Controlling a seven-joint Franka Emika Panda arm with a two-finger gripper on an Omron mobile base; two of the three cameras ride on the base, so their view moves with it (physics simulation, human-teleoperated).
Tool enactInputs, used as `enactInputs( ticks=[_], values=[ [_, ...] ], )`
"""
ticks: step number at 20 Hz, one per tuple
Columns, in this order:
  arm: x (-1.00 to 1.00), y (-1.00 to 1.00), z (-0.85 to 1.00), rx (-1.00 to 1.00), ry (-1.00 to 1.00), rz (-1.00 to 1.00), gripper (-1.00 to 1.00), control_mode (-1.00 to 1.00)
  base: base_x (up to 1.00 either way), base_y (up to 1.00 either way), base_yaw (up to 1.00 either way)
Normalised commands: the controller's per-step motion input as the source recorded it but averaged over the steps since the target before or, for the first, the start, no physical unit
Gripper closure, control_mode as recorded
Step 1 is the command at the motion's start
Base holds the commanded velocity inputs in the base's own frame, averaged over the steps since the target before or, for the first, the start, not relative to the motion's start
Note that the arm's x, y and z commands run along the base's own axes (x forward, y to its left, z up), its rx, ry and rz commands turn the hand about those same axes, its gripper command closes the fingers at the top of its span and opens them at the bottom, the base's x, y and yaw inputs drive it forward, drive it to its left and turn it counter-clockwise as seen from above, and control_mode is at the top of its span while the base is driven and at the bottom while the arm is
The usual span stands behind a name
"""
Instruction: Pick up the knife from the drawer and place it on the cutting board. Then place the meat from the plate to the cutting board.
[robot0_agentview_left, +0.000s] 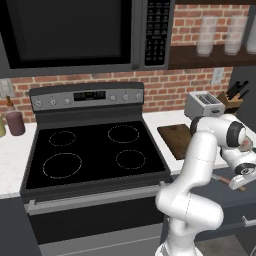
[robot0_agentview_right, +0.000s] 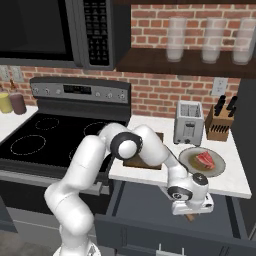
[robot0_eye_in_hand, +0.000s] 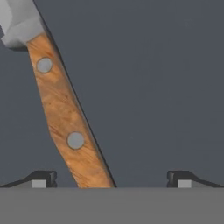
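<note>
Knife (robot0_eye_in_hand: 63, 109) handle between wide-apart jaws

The white worktop (robot0_agentview_right: 235, 186) is loaded with the cutting board (robot0_agentview_left: 176, 138), a toaster (robot0_agentview_right: 189, 122), a knife block (robot0_agentview_right: 220, 125) and the plate (robot0_agentview_right: 187, 159). Down in the open drawer (robot0_agentview_right: 132, 210), the knife (robot0_eye_in_hand: 65, 118) is laid flat on the grey floor.

I see the knife (robot0_eye_in_hand: 65, 118) lying in the open drawer (robot0_agentview_right: 150, 220), below the counter (robot0_agentview_right: 235, 182). On the counter, the cutting board (robot0_agentview_left: 176, 137) sits right of the stove (robot0_agentview_left: 92, 150), the plate (robot0_agentview_right: 192, 159) with the meat (robot0_agentview_right: 205, 160) further right, before the toaster (robot0_agentview_right: 189, 122).
</note>
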Motion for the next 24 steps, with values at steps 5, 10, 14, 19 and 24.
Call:
enactInputs(
  ticks=[5,10,14,19,24],
  values=[
    [-0.06,-0.09,-0.37,0.04,0.02,0.05,1.00,-1.00,0.00,0.00,0.00],
    [-0.31,0.00,-0.20,0.04,0.00,0.01,1.00,-1.00,0.00,0.00,0.00],
    [-0.23,0.07,0.00,0.02,0.01,0.00,1.00,-1.00,0.00,0.00,0.00],
    [-0.61,-0.01,0.26,0.03,0.00,0.01,1.00,-1.00,0.00,0.00,0.00],
    [-0.63,0.00,0.78,0.00,0.07,0.02,1.00,-1.00,0.00,0.00,0.00]
  ],
)
